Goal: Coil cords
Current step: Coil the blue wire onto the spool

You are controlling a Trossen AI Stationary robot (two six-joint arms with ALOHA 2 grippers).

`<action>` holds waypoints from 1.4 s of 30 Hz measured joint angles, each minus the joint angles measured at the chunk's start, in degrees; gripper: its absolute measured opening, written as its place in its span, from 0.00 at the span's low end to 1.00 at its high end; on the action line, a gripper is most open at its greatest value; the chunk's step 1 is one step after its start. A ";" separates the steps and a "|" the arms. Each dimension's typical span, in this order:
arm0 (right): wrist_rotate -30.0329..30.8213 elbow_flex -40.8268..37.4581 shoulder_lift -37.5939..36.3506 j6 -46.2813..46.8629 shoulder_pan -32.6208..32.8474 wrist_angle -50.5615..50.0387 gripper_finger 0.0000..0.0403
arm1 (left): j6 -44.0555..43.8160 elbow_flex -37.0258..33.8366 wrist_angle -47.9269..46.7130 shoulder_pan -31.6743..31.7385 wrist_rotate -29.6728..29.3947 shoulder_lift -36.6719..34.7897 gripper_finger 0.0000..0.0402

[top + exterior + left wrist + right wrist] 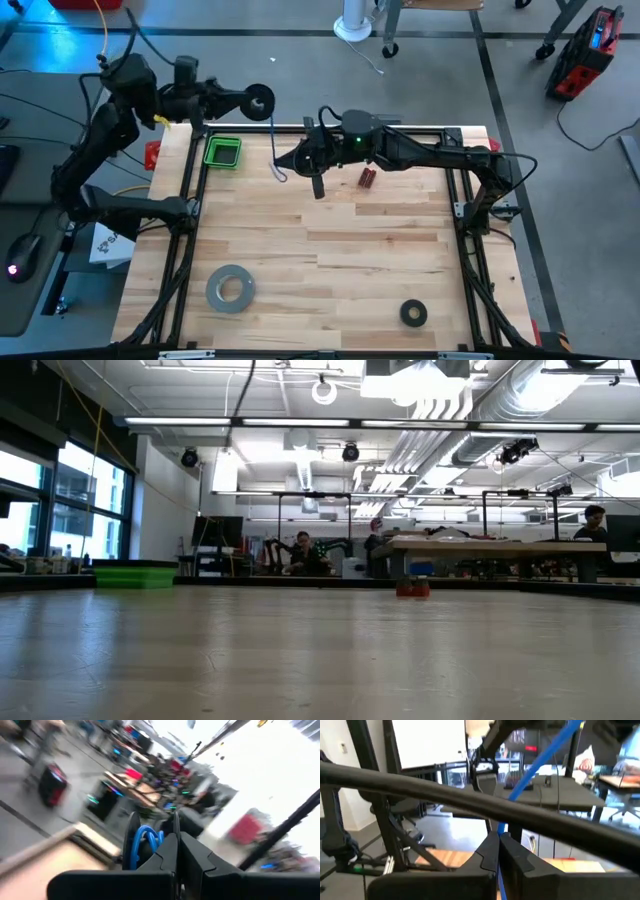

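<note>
Blue cord (546, 760) pinched by right fingers (498, 851); left fingers (176, 851) clamp spool (259, 101).

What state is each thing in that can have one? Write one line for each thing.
left gripper: shut on the spool, raised past the table's far edge.
spool: held, blue cord wound on it.
blue cord: taut between both grippers.
right gripper: shut on the blue cord.
green bin: open.

A green bin (222, 152), grey tape roll (230, 288), black ring (413, 313) and a small, perhaps red, block (367, 178).
</note>
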 joint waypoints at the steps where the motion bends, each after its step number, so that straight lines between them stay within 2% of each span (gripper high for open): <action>1: 0.31 0.00 0.00 -0.01 0.22 0.82 0.00 | -3.25 0.00 1.28 0.00 1.47 0.67 0.00; 6: 2.38 0.00 0.02 0.42 0.67 3.88 0.00 | -17.41 0.00 6.68 -1.61 7.10 3.79 0.00; 10: 3.80 0.00 0.27 0.49 1.20 7.06 0.00 | -24.15 0.00 9.43 -4.10 10.03 6.12 0.00; 20: 4.39 0.00 1.03 1.51 2.39 11.73 0.00 | -25.21 -0.02 10.81 -7.15 10.37 8.78 0.00; 26: 4.62 0.00 1.07 1.51 2.39 14.03 0.00 | -32.43 -0.02 10.74 -7.08 13.47 8.80 0.00; 31: 3.71 0.00 1.07 1.51 2.37 17.13 0.00 | -33.74 0.01 10.38 -7.13 13.63 8.52 0.00; 42: 4.64 -0.11 1.18 0.32 2.34 18.35 0.00 | -35.17 0.13 5.61 -7.98 14.47 8.54 0.00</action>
